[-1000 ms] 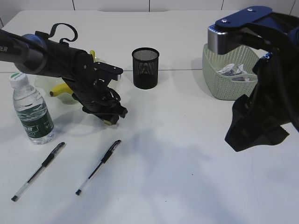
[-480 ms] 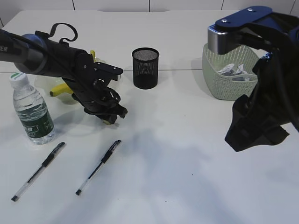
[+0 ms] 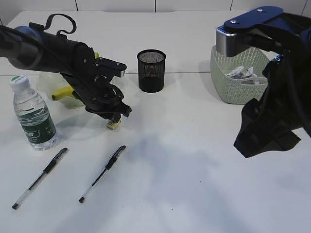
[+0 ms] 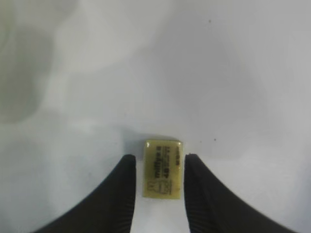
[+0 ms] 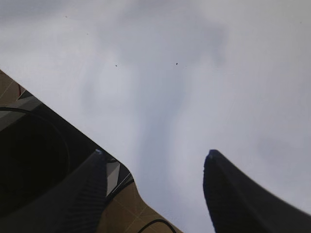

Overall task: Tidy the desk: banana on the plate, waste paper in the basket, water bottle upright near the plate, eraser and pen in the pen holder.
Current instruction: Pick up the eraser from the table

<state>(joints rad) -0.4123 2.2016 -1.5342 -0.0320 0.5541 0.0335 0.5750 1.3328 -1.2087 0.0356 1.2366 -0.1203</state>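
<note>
We see our left gripper (image 4: 156,170), farther arm, with narrowed jaws flanking the eraser (image 4: 163,168) low in the frame's middle, long axis parallel to the fingers, while our right gripper (image 5: 155,182) hangs wide, empty.

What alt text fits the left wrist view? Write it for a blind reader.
A small yellowish eraser with dark printing sits between the two black fingers of the left gripper, close on both sides. Behind it lies a bare white tabletop with soft grey shadows.
</note>
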